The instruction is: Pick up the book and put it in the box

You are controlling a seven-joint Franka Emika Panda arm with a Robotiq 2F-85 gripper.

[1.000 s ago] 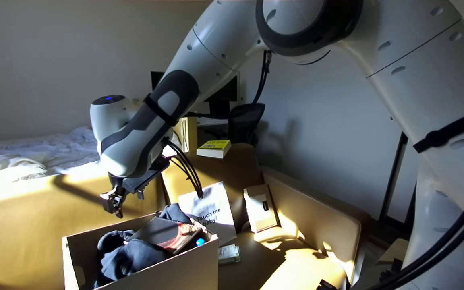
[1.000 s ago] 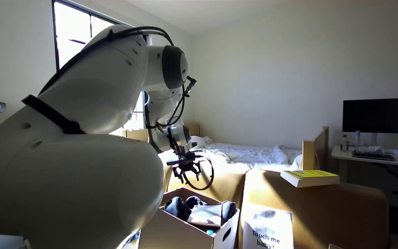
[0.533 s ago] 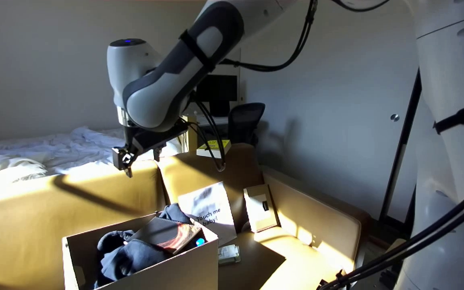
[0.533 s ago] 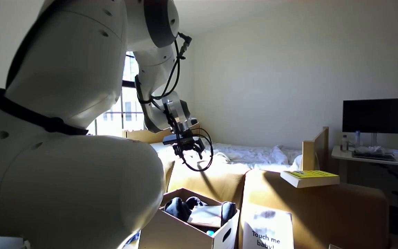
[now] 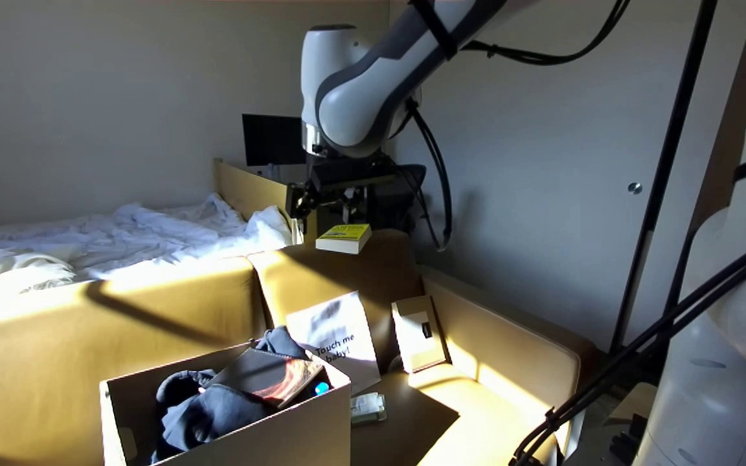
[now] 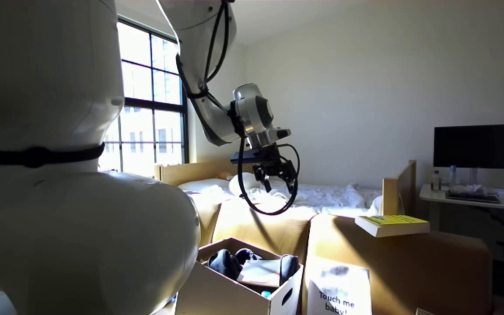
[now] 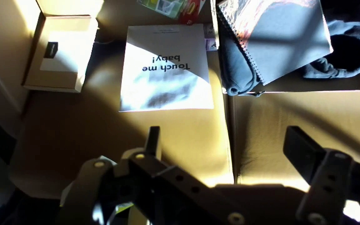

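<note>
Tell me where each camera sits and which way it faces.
Exterior view: in front of the tan sofa, facing it across the cardboard box; arm at top and right.
Exterior view: close beside the arm, which fills the left; faces the bed, with the window leftward.
Wrist view: on the arm's end, looking down at the tan sofa and cardboard box; open gripper along the bottom.
Both exterior views share the cardboard box and yellow-covered book.

Wrist view: yellow book (image 7: 123, 207) mostly hidden behind hand (image 7: 225, 145), box (image 7: 339, 85) cut off.
</note>
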